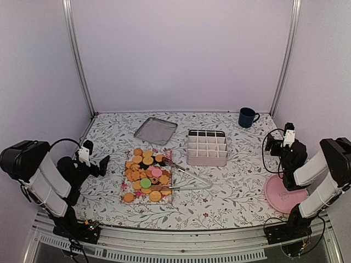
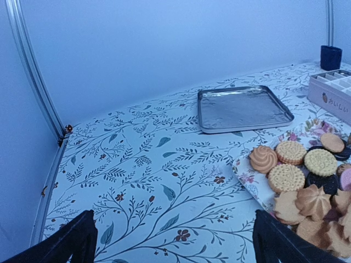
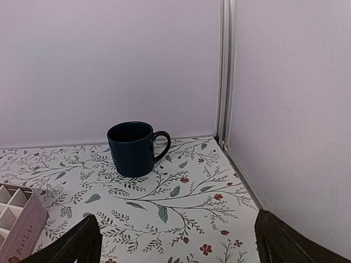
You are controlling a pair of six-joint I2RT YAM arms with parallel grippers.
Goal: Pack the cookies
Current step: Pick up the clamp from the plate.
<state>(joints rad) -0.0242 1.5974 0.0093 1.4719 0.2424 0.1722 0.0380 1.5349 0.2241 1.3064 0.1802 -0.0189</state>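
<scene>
The cookies [image 1: 146,174] lie heaped on a floral sheet [image 1: 168,155] left of the table's middle; most are golden-orange, a few dark, one pink, one green. In the left wrist view the cookies [image 2: 299,175] sit at the right edge. My left gripper [image 1: 103,164] stands open a little to the left of the heap, nothing between its fingers [image 2: 175,244]. My right gripper [image 1: 272,143] is open at the far right, apart from the cookies, facing the back corner [image 3: 175,244].
A white and pink divided box [image 1: 207,148] stands right of the cookies. Metal tongs [image 1: 189,176] lie from the heap toward it. A steel tray [image 1: 156,130] sits behind. A dark blue mug [image 3: 131,148] is at the back right, a pink plate [image 1: 284,196] under the right arm.
</scene>
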